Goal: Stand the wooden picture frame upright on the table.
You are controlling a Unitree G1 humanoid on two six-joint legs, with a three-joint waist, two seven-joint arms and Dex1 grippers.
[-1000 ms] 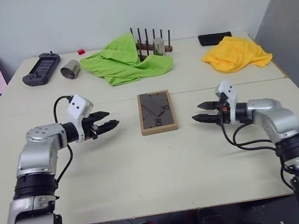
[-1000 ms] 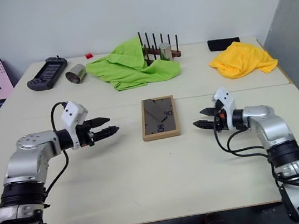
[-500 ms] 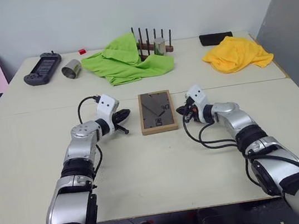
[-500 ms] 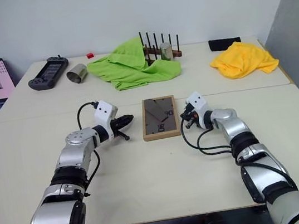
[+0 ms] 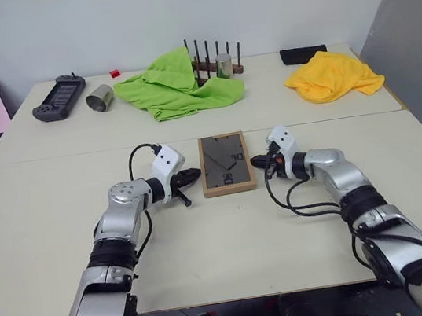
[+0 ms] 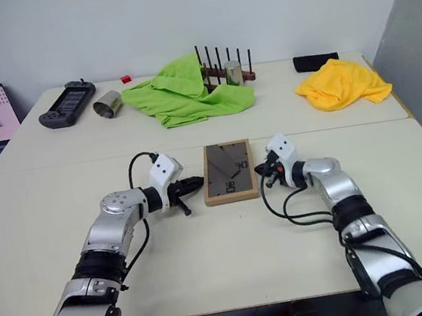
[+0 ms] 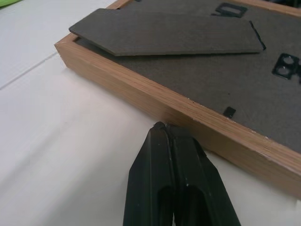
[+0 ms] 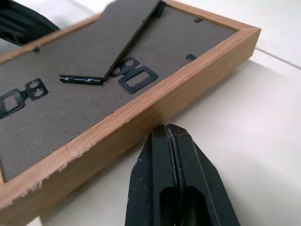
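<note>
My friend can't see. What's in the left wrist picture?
The left gripper, its two black fingers shut together, has its tip at the light wood side of the wooden picture frame. The frame lies face down on the pale table, its dark back and stand up.

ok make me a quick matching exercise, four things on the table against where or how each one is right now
Things:
1. wooden picture frame
2. yellow cloth
3. metal cup
4. left gripper

States:
A. on its side, beside the game controller
B. shut, tips at the frame's left edge
C. lying flat, back side up
D. bunched at the far right of the table

Pairs: 1-C, 2-D, 3-A, 4-B
</note>
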